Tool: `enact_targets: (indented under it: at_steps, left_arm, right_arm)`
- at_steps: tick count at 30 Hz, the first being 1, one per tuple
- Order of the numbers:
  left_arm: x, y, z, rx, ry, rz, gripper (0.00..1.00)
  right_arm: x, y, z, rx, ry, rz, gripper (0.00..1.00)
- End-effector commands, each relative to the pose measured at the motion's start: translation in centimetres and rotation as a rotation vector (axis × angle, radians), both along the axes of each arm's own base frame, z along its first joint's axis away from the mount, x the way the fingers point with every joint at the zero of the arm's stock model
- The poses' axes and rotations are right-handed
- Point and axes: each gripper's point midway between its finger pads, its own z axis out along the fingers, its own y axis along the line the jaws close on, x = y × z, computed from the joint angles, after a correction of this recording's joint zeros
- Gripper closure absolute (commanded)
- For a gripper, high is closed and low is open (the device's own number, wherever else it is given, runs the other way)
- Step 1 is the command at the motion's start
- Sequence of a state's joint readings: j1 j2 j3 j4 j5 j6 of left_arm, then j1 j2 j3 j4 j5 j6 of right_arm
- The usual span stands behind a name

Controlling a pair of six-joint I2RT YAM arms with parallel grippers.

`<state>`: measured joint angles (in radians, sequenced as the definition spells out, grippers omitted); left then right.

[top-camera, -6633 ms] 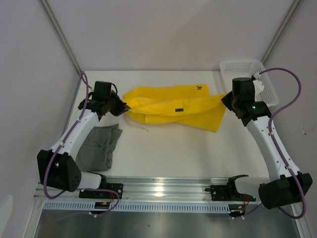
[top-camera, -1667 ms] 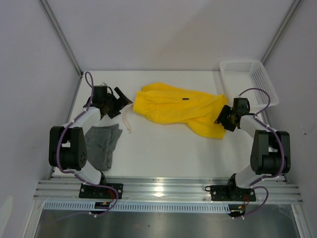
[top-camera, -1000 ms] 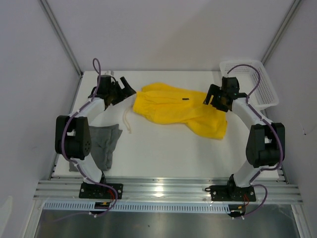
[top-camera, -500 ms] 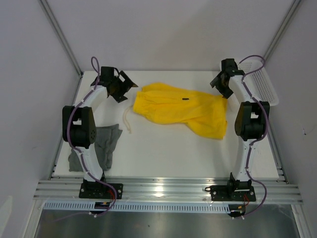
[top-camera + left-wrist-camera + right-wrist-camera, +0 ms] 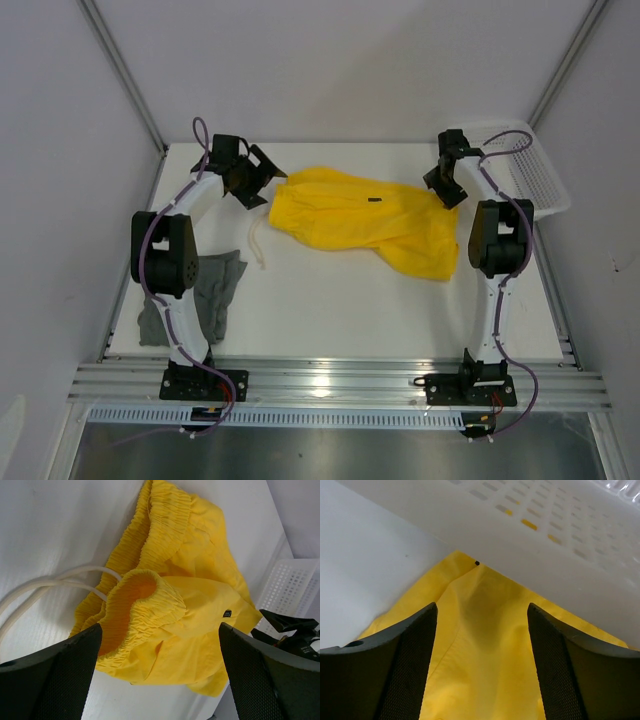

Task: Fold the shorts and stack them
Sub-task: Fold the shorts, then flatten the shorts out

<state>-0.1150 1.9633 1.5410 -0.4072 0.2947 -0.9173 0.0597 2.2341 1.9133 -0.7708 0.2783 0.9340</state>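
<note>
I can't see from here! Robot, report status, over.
Left gripper open, right gripper open, nothing held. Yellow shorts rumpled; grey shorts apart, unstacked. White mesh basket crowding right gripper.

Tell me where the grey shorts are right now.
In the top view, the grey shorts lie on the table's near-left part, partly hidden behind the left arm and apart from the yellow shorts farther back.

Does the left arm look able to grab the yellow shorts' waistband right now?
Probably yes: the left claw is open and faces the waistband of the yellow shorts, with nothing lying over it.
</note>
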Motion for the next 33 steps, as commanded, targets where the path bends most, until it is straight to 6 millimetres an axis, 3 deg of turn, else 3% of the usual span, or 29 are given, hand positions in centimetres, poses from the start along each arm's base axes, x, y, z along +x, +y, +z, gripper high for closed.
enact_targets:
  at_steps: [1,4,5,7,15,16,18,19,22,26,33]
  left_arm:
    - [0.7,-0.3,2.6,-0.014,-0.048,0.004,0.01]
    - [0.6,-0.3,2.7,-0.005,-0.049,0.005,0.01]
    - [0.6,-0.2,2.8,-0.003,-0.053,0.006,0.01]
    - [0.6,-0.1,2.9,0.008,-0.056,0.008,0.01]
    - [0.8,-0.4,3.8,0.029,-0.068,0.011,0.01]
    - [1.0,-0.7,4.0,0.027,-0.072,0.005,0.01]
    - [1.2,-1.2,4.6,0.032,-0.082,-0.002,0.01]
    - [1.4,-1.5,4.6,0.041,-0.082,-0.001,0.01]
    - [1.9,-1.8,4.7,0.053,-0.081,0.002,0.01]
    - [2.0,-2.4,3.2,0.036,-0.034,-0.003,0.03]
    - [2.2,-2.1,2.1,0.061,-0.017,0.032,0.12]
  right_arm:
    - [1.0,-0.7,-0.3,-0.039,-0.019,-0.066,0.27]
    - [1.1,-0.4,-0.6,-0.04,-0.026,-0.072,0.37]
    - [1.1,-0.3,-0.6,-0.039,-0.03,-0.075,0.5]
    - [1.3,-0.2,0.2,-0.04,-0.054,-0.071,0.66]
    - [2.0,0.2,4.8,-0.125,-0.129,-0.031,0.64]
    - [2.0,0.4,5.0,-0.127,-0.131,-0.023,0.68]
    - [2.1,0.6,5.3,-0.122,-0.14,-0.006,0.94]
    - [2.1,0.7,5.3,-0.118,-0.141,-0.001,1.0]
    - [2.1,1.0,5.2,-0.106,-0.141,0.013,1.0]
    - [2.0,1.4,5.7,-0.093,-0.173,0.025,1.0]
    - [1.9,1.6,6.5,-0.098,-0.201,0.035,1.0]
